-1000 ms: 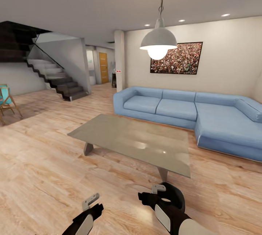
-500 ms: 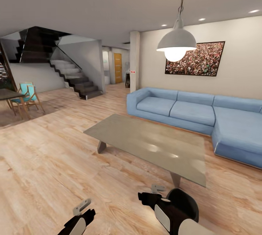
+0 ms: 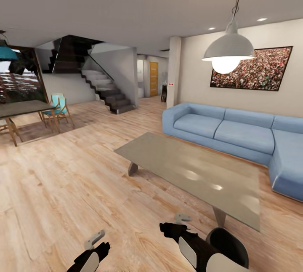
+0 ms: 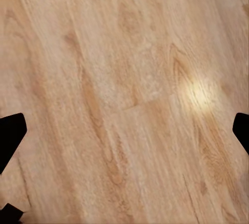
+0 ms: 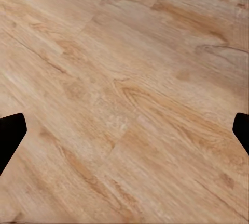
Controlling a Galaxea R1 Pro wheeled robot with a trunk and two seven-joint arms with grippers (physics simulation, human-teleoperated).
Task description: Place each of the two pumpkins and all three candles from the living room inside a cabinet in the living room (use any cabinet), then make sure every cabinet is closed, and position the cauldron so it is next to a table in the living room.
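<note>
The low table with a glossy glass-like top on grey block legs stands in the middle of the room. The black cauldron sits on the wood floor just off the table's near end, partly hidden behind my right forearm. My right gripper hangs open over the floor to the left of the cauldron, apart from it. My left gripper is open too, low over bare floor. In both wrist views the gripper has planks alone between its wide-spread dark fingertips. The pumpkins, candles and cabinet are out of view.
A blue corner sofa runs along the far wall behind the table, under a hanging lamp. A pillar and a staircase stand further back. A dining table with a turquoise chair is at far left. Wide wood floor lies to the left.
The camera has turned left: table, sofa and cauldron slid right in the picture and the dining table came into sight. My left arm sits slightly lower than a second ago.
</note>
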